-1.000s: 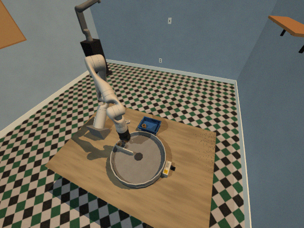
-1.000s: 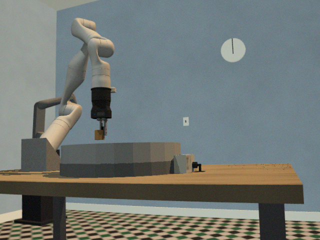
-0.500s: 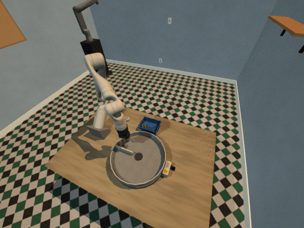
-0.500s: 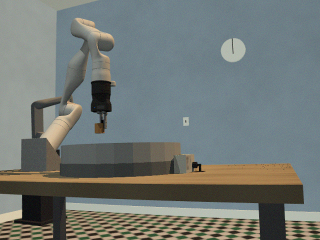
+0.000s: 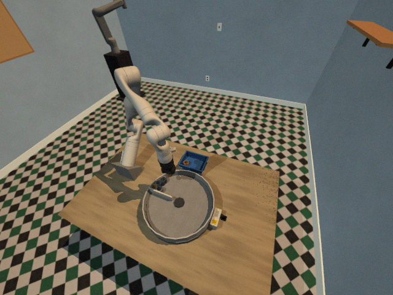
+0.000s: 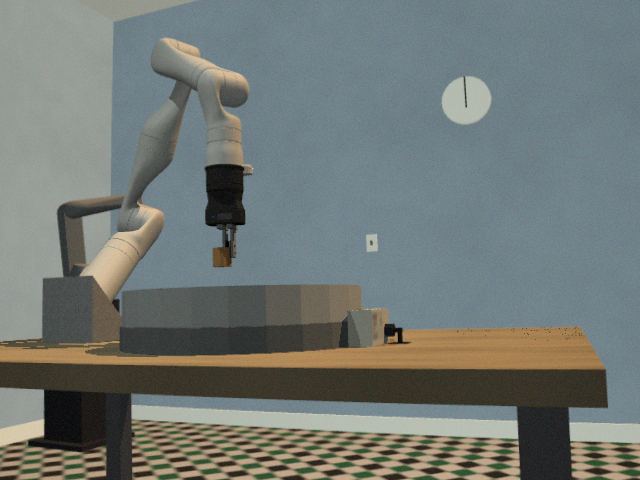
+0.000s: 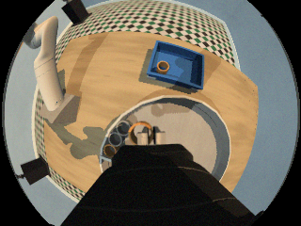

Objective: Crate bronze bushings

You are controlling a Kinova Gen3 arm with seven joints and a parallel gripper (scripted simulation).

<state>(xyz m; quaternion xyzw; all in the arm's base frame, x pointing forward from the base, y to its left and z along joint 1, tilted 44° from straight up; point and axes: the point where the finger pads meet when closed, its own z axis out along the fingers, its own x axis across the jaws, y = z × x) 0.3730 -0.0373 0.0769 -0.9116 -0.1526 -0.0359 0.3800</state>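
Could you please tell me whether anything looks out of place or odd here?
Dark specks are scattered over one end of the wooden tabletop, odd against otherwise clean wood grain; whether they are spilled grit or surface marks, I cannot tell.

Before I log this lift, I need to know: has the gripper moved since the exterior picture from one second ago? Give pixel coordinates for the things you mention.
Yes, upward: the gripper (image 6: pixel 229 253), shut on a bronze bushing (image 6: pixel 221 257), is higher above the turning table's rim (image 6: pixel 242 287).
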